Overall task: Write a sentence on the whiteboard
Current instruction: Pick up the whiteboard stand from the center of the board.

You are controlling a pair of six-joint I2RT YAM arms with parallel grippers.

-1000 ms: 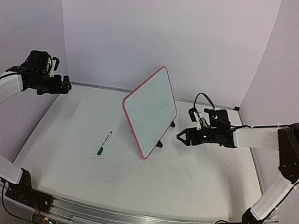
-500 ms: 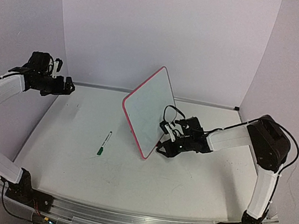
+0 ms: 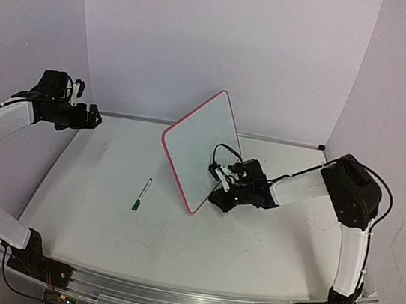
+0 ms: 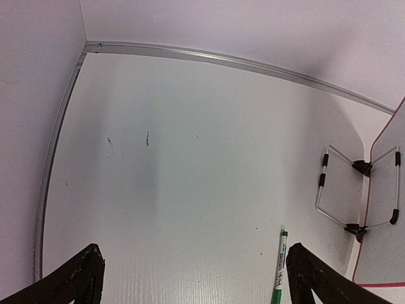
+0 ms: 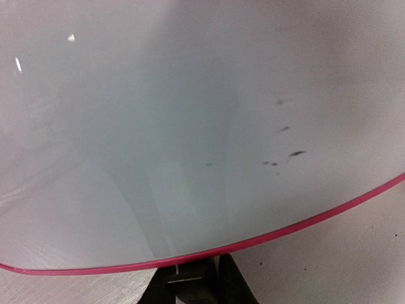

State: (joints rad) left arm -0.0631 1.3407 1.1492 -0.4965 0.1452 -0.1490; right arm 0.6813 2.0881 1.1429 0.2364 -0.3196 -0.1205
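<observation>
From my console I see a flat white matte surface (image 3: 266, 244), edged along its far side by a thin metal strip (image 4: 221, 60). A small rectangular whiteboard with a red-pink rim (image 3: 196, 147) stands tilted near the middle, propped on a thin wire stand with black feet (image 4: 342, 196). A slim green-and-white marker pen (image 3: 141, 194) lies flat to the board's left, apart from it. A few faint dark scuffs (image 4: 147, 137) mark the surface toward its far left corner.

Green marker (image 3: 142, 195) lying on white table (image 3: 250, 249).
</observation>
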